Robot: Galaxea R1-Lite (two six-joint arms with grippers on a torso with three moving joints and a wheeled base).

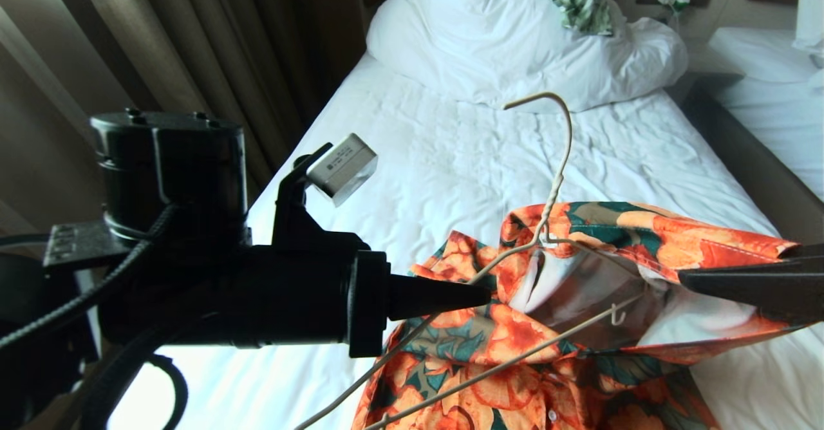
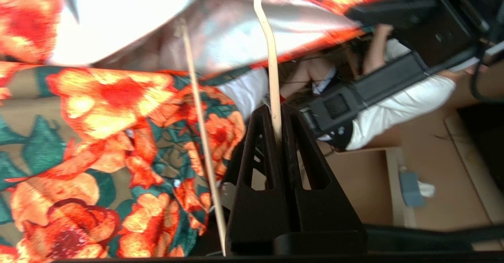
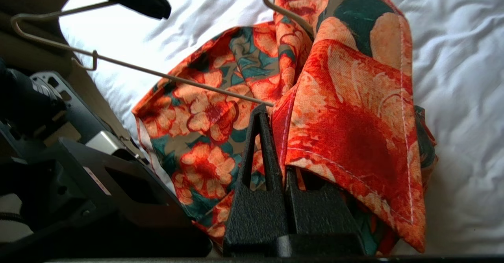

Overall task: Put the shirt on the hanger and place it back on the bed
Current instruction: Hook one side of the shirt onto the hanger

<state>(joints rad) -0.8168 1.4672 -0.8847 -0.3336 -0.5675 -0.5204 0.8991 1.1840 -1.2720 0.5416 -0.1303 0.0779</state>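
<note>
Orange-flowered shirt (image 1: 579,327) and hanger (image 1: 553,179) held above bed (image 1: 438,159).

Floral shirt (image 1: 579,327) half-draped on raised hanger (image 1: 553,179)

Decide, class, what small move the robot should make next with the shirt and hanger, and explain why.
Probably the right tool, shut on the shirt, should draw that fabric over the hanger shoulder, because the left tool holds the hanger steady, but the shirt is only bunched round its neck.
</note>
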